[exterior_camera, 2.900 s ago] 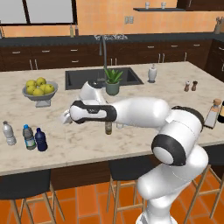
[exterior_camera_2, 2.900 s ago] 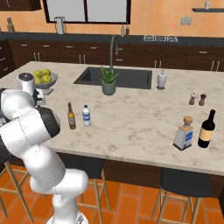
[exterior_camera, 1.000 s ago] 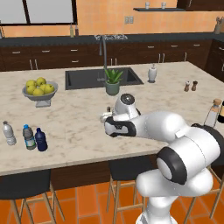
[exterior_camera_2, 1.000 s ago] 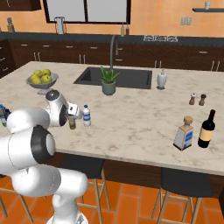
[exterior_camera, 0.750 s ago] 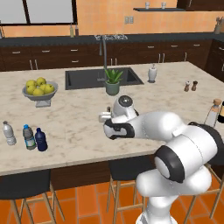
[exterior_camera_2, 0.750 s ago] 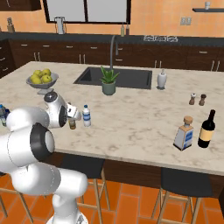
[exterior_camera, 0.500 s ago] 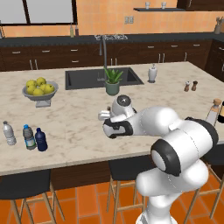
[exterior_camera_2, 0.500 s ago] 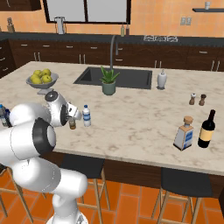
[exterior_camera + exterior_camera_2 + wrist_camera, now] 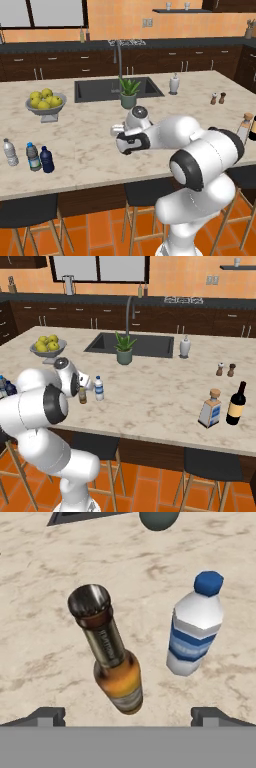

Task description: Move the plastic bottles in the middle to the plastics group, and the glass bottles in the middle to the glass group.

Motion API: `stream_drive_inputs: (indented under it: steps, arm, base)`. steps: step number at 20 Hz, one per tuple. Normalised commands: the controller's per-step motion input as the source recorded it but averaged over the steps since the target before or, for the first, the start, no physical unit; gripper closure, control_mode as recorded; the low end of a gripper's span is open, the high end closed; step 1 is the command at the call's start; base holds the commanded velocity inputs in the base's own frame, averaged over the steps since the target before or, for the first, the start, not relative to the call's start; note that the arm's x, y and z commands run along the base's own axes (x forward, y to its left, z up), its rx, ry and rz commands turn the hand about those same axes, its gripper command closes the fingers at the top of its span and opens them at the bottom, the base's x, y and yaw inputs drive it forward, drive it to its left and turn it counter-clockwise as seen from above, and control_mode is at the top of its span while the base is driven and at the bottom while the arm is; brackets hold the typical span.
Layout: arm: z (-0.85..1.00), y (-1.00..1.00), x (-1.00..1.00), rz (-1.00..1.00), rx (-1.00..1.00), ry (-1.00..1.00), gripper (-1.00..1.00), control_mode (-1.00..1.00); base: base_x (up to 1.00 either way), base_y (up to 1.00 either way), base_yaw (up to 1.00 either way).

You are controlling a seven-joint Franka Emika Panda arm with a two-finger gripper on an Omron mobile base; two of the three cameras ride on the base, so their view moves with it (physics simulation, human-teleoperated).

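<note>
In the hand view, a slender amber-brown bottle (image 9: 110,657) with a dark cap stands just ahead of my gripper (image 9: 131,716). The open jaws are empty. Beside it stands a clear plastic bottle (image 9: 195,629) with a blue cap and blue label. The right base view shows my hand over the amber bottle (image 9: 82,395), with the clear bottle (image 9: 99,388) next to it. At the counter's left end stand a greyish clear bottle (image 9: 8,152), a blue-capped bottle (image 9: 32,157) and a navy bottle (image 9: 47,159). At the right end are a tan-topped pale bottle (image 9: 210,408) and a dark bottle (image 9: 236,404).
A bowl of yellow fruit (image 9: 45,102) sits at the back left. A potted plant (image 9: 128,95) stands by the sink (image 9: 100,90), just beyond the middle bottles. A soap dispenser (image 9: 173,84) and salt and pepper shakers (image 9: 217,98) are farther right. Stools line the near edge.
The arm has swung from the left part of the counter to the two middle bottles. Over the last second the hand only shifted slightly, and the jaws stayed open.
</note>
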Motion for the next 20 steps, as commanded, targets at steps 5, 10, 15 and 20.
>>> stream_drive_inputs:
  steps: [5, 10, 15, 20]
  arm:
    - [-0.02, 0.00, 0.21, 0.08, 0.00, 0.00, -1.00, -1.00]
    - [-0.14, 0.00, 0.09, 0.05, 0.00, 0.00, -1.00, -1.00]
    - [-0.04, 0.08, 0.00, 0.05, 0.00, 0.00, -1.00, -1.00]
    - [-0.05, 0.07, 0.09, 0.05, 0.00, 0.00, -1.00, -1.00]
  base:
    - [0.00, 0.00, 0.00]
    - [0.00, 0.00, 0.00]
    - [0.00, 0.00, 0.00]
    - [0.00, 0.00, 0.00]
